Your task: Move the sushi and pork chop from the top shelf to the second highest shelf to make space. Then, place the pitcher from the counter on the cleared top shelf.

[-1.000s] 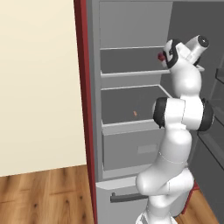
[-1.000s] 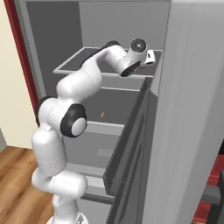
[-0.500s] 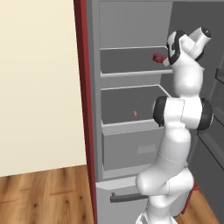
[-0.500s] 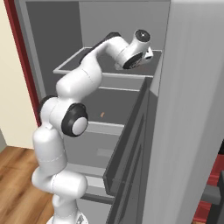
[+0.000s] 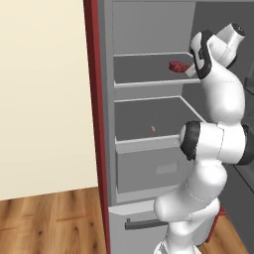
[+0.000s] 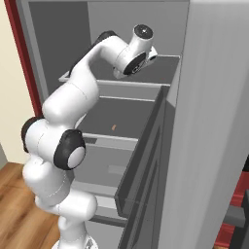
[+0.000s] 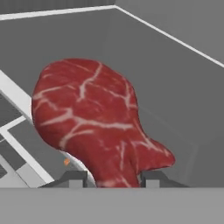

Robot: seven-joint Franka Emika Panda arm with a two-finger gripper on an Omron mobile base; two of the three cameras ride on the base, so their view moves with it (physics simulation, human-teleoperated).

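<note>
Clamped between the two dark fingertips at the bottom of the hand view, the pork chop (image 7: 92, 127) is seen close up: a rounded, lobed slab of deep red meat veined with pale marbling, narrowing to a stem where the gripper (image 7: 111, 179) is closed on it. Behind it the flat grey top shelf (image 7: 183, 87) with its thin pale rim is spread out, and a tiny orange speck (too small to identify) (image 7: 66, 162) is visible far below on a lower level.

From the left base view the same chop (image 5: 177, 66) is reduced to a small red patch at the right side of the top shelf (image 5: 144, 69), just beside the arm's wrist; whether it is lifted clear of the shelf or resting on it cannot be told from there. The fingers themselves are hidden by the wrist in this view. The second highest shelf (image 5: 149, 116) is shown beneath, smooth and matte grey, with the orange speck (image 5: 153, 129) lying on it.

In the right base view the chop is concealed by the white hand, but the fridge door's inner side is shown, and the two shelves (image 6: 163, 73) (image 6: 121, 114) are seen from the other side, the speck (image 6: 114, 127) again on the lower one.
</note>
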